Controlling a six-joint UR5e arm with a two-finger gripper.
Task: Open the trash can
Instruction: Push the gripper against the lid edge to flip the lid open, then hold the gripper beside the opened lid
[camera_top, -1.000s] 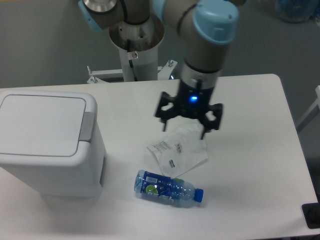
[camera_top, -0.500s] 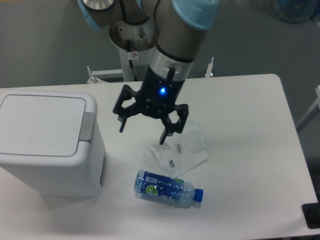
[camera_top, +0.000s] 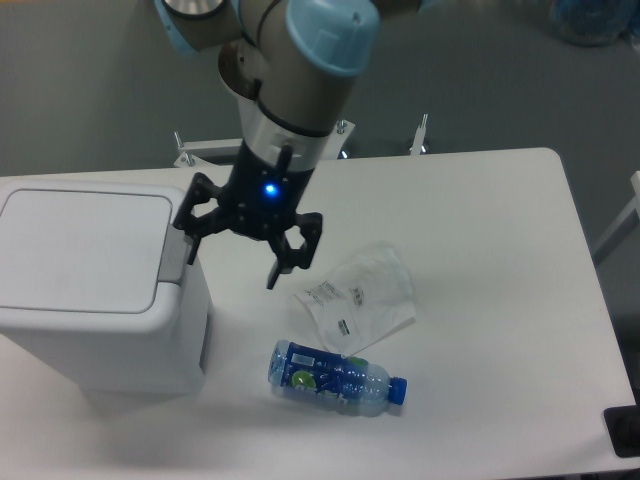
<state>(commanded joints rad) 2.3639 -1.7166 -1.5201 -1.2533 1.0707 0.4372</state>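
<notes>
The trash can sits to the camera-left of my gripper and a little below it, its flat white lid shut. What matters for the coming move is the grey push-button tab on the can's right-hand edge: it lies just beside my camera-left finger, which hangs at about the tab's position in the picture, whether touching or a shade short I cannot tell from this one view. The tab's long axis runs toward and away from the camera along the lid's edge, so I judge I need only a small shift leftward and down to press it.

My gripper is spread wide, both fingers splayed, with nothing between them.

To the camera-right of the gripper and lower lies a crumpled clear plastic wrapper with a printed label, and below that a plastic bottle with a blue label and cap, lying on its side on the white table. Both are well apart from the can and out of my line.

Against the picture of half a second ago, the gripper has swung leftward from above the wrapper toward the can; a second ago it hung further right still. The can, wrapper and bottle have not shifted.
</notes>
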